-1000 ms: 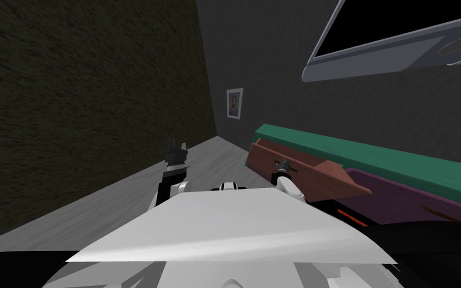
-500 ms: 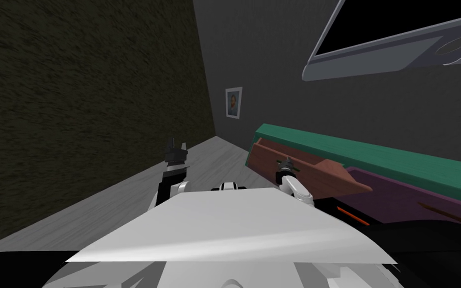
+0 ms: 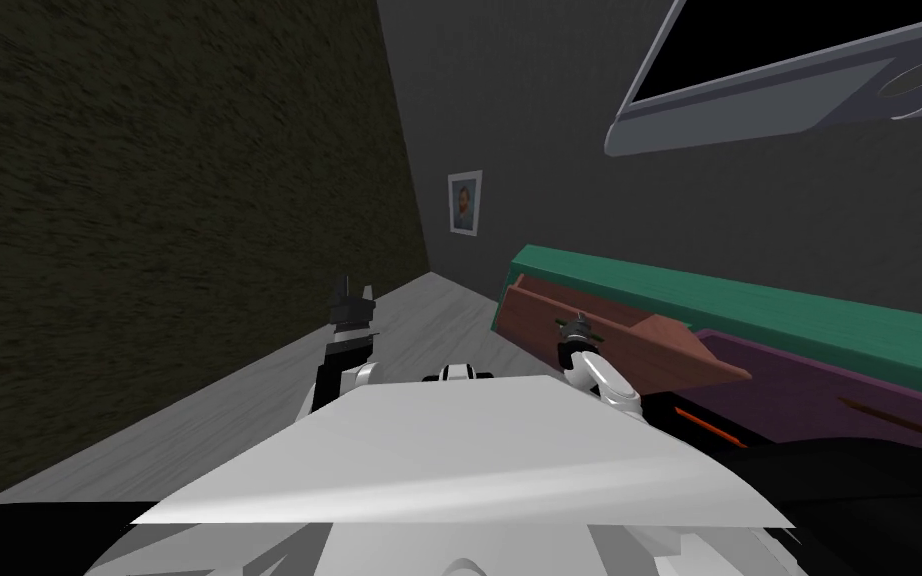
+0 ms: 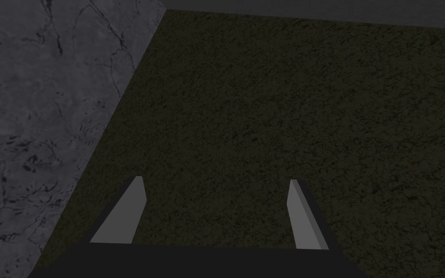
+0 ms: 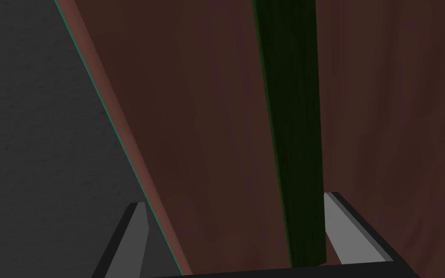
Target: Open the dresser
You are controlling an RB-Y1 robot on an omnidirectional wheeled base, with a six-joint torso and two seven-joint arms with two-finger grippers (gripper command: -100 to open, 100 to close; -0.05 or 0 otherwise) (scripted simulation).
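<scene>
Handle (image 5: 291,145), dark green, inside spread right claw (image 5: 233,199), on brown drawer (image 3: 649,350); left claw (image 4: 216,179) spread.

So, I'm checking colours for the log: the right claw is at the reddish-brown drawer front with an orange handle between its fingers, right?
Not quite. The handle between the right claw's fingers is dark green, not orange; the right wrist view shows it. The rest stands: the claw is at the reddish-brown drawer front.
</scene>
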